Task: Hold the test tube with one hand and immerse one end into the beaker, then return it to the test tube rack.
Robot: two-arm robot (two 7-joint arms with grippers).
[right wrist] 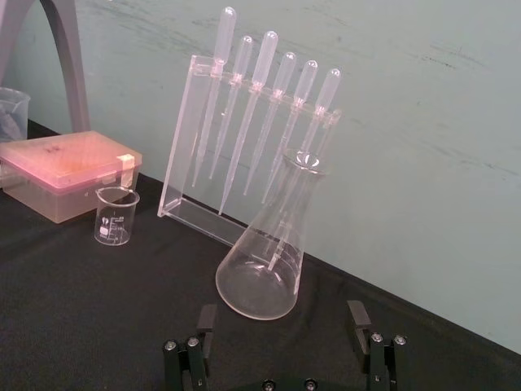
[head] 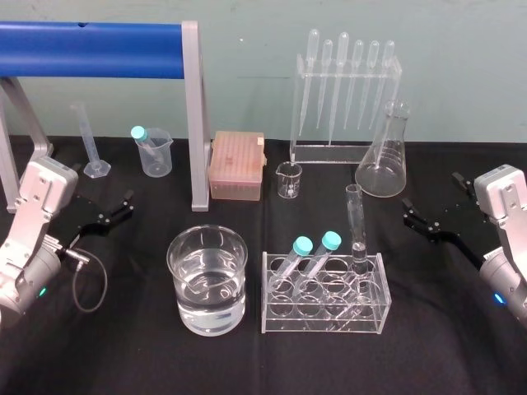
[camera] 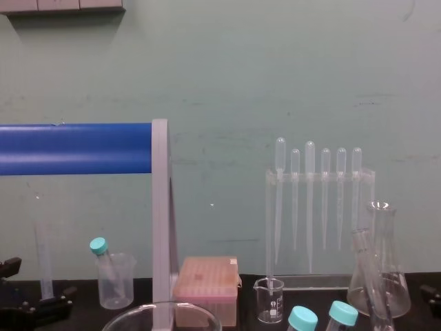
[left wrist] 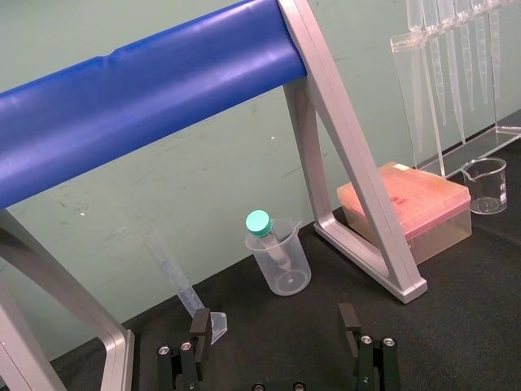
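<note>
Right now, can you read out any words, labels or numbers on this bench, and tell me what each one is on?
No text is legible.
small beaker: printed scale marks, too small to read.
pink box: a pale sticker at one corner, nothing readable on it.

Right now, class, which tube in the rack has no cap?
The test tube at the rack's right end: open flared rim. The other two have teal caps. The left gripper and right gripper sit parked at the sides.
</note>
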